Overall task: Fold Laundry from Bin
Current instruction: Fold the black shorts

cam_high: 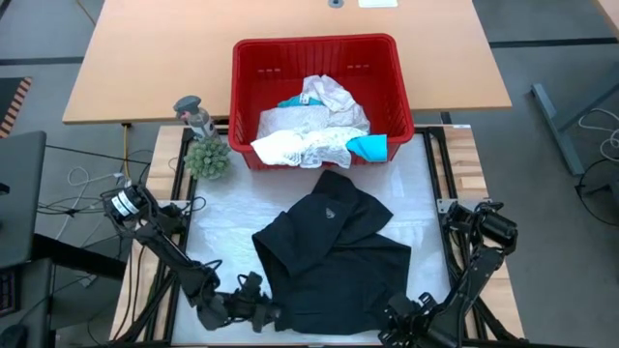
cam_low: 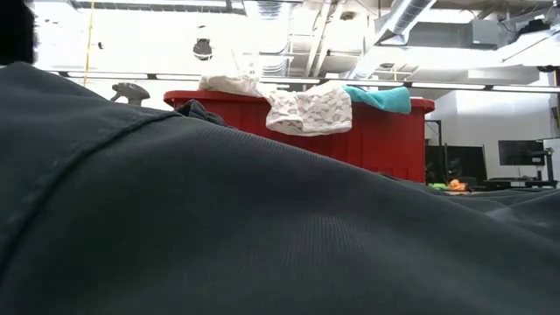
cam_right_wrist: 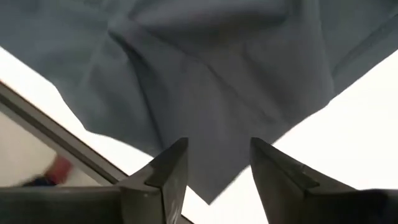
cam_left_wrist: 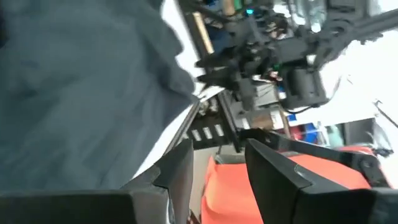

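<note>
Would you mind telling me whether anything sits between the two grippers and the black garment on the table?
Nothing visible does. The left gripper and right gripper, both open, sit right at the near edge of the black garment; the plant and red bin stand beyond.

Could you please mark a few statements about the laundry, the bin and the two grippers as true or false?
1. The black garment lies spread on the table in front of the red bin. True.
2. The bin is empty. False: white lacy garments and a teal garment lie in it.
3. The right gripper is clamped on the black garment. False: its fingers stand open, nothing between them.
4. The left gripper is open. True.
</note>
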